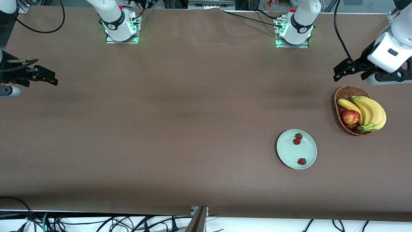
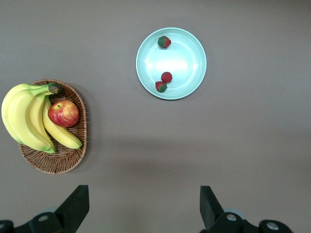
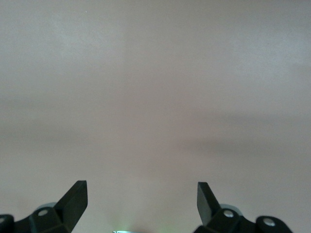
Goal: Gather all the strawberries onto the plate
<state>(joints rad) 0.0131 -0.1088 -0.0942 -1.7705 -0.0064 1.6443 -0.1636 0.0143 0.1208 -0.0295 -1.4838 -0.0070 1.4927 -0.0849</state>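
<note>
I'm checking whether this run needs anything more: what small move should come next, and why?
Probably none beyond holding both arms parked. All three strawberries already lie in the plate, and no berry shows loose on the table. The left gripper hangs open over the table beside the basket, holding nothing; the right gripper waits open at its own end.

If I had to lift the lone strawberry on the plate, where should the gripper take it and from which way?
Grip the lone strawberry across its red body, coming straight down from above. It lies apart from the other two strawberries, so there is room for the fingers, but it sits close to the rim of the plate, which would likely block a sideways approach.
</note>
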